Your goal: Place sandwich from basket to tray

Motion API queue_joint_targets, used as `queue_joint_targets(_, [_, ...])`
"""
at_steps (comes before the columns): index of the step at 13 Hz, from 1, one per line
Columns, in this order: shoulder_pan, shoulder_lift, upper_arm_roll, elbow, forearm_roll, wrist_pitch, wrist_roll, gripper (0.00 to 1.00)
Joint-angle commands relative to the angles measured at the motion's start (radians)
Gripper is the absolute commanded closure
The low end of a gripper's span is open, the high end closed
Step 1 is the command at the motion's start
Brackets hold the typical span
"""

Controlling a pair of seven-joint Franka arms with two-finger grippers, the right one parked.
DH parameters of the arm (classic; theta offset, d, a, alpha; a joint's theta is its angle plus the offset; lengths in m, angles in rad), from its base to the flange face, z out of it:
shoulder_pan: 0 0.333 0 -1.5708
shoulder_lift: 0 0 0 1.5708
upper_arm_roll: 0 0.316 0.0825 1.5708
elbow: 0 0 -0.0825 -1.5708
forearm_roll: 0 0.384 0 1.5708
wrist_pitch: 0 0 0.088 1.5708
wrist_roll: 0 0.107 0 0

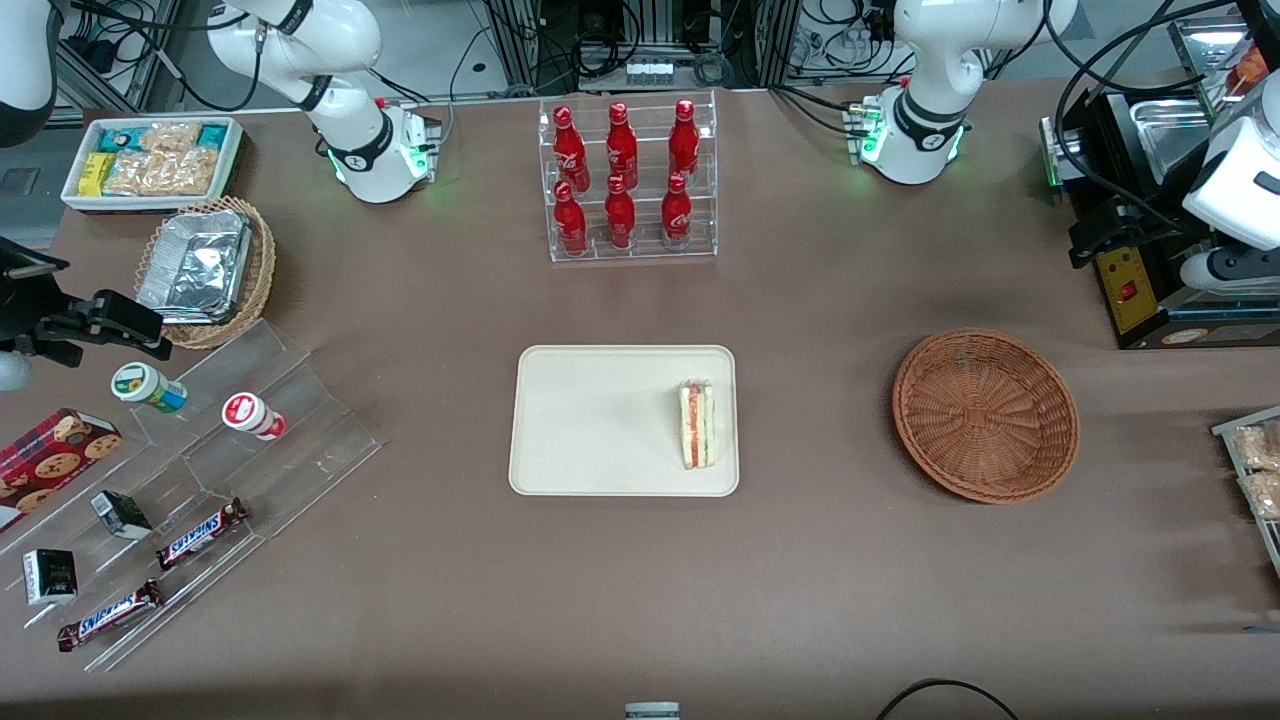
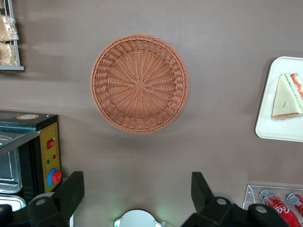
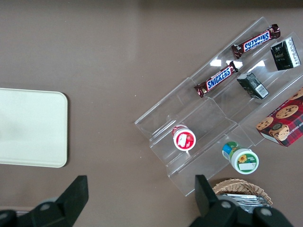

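The sandwich (image 1: 697, 423) lies on the cream tray (image 1: 600, 420), close to the tray's edge nearest the basket. It shows too in the left wrist view, sandwich (image 2: 287, 97) on tray (image 2: 279, 128). The reddish-brown wicker basket (image 1: 985, 414) (image 2: 139, 82) holds nothing. My gripper (image 1: 1085, 243) (image 2: 136, 189) hangs open and empty, well above the table toward the working arm's end. It is farther from the front camera than the basket, beside a black appliance. Its fingers (image 2: 71, 189) stand wide apart with bare tablecloth between them.
A black appliance (image 1: 1140, 290) with a red switch stands next to the gripper. A clear rack of red bottles (image 1: 625, 180) sits farther from the camera than the tray. A wire rack of snack packets (image 1: 1255, 470) lies at the working arm's end. Acrylic steps with snacks (image 1: 200, 480) lie at the parked arm's end.
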Motion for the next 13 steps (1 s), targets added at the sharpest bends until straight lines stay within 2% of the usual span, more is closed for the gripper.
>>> queue_joint_targets(1, [-0.01,-0.027,0.016,-0.026,-0.011,0.014,0.031,0.0])
queue_joint_targets(13, [-0.014,-0.019,0.016,-0.028,-0.011,0.017,0.051,0.0])
